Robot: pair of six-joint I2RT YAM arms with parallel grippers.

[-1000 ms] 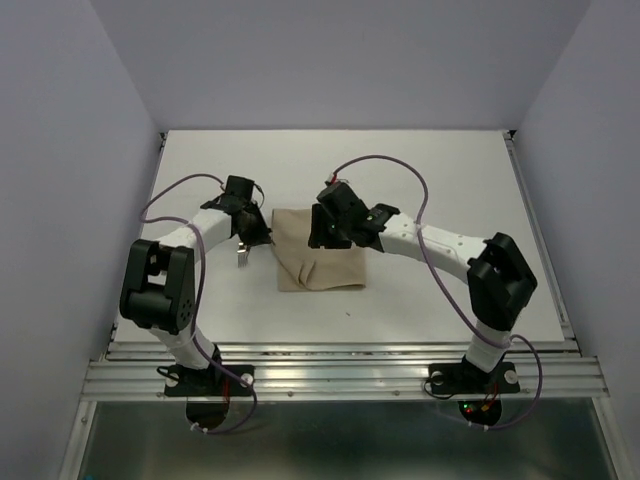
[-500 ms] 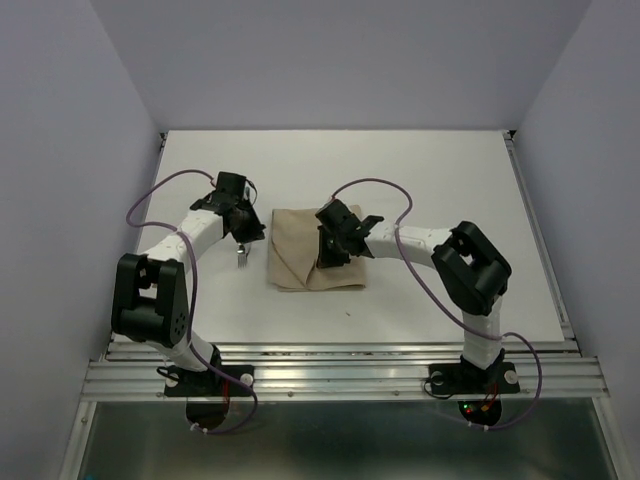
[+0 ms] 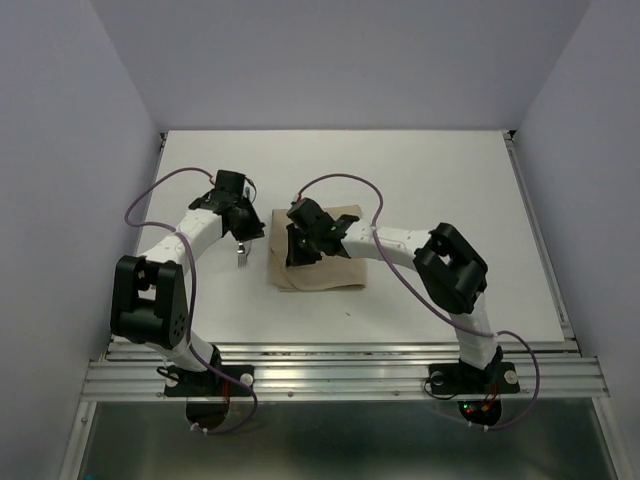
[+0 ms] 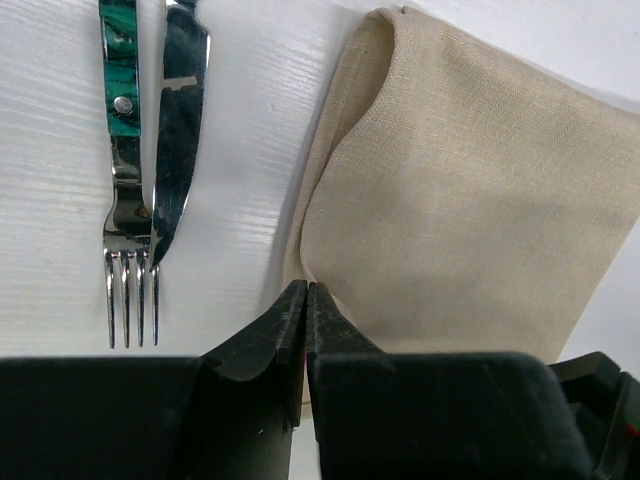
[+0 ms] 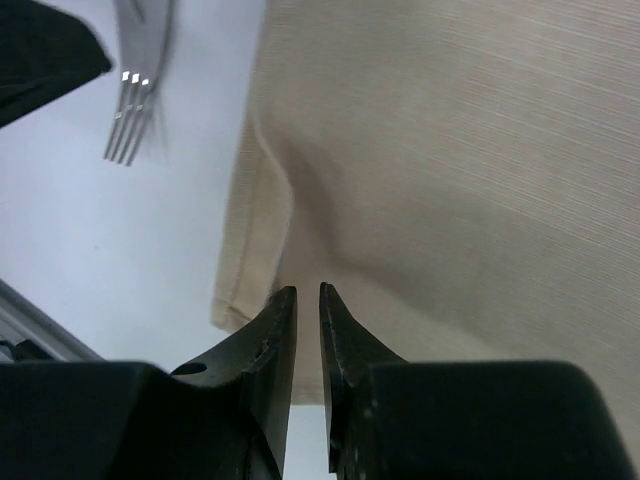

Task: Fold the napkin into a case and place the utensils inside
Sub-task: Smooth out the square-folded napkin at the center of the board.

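Your folded napkin (image 3: pixel 318 260) lies mid-counter (image 3: pixel 420 180), nothing tucked inside; utensils (image 4: pixel 145 190) rest just left of it on the bare surface; left gripper (image 4: pixel 306 300) closed empty, right gripper (image 5: pixel 305 320) nearly together over cloth.

Matt woven beige cloth napkin (image 4: pixel 470 200), glossy polished metal utensils (image 4: pixel 150 200), smooth white table (image 4: pixel 240 150)

You are looking at frames in which no text, label, brand, number or sign is showing legibly on any surface. The only mark is a small round rivet sitting on the fork's (image 4: pixel 127 180) green handle in the left wrist view, and it is carrying no lettering you can read.
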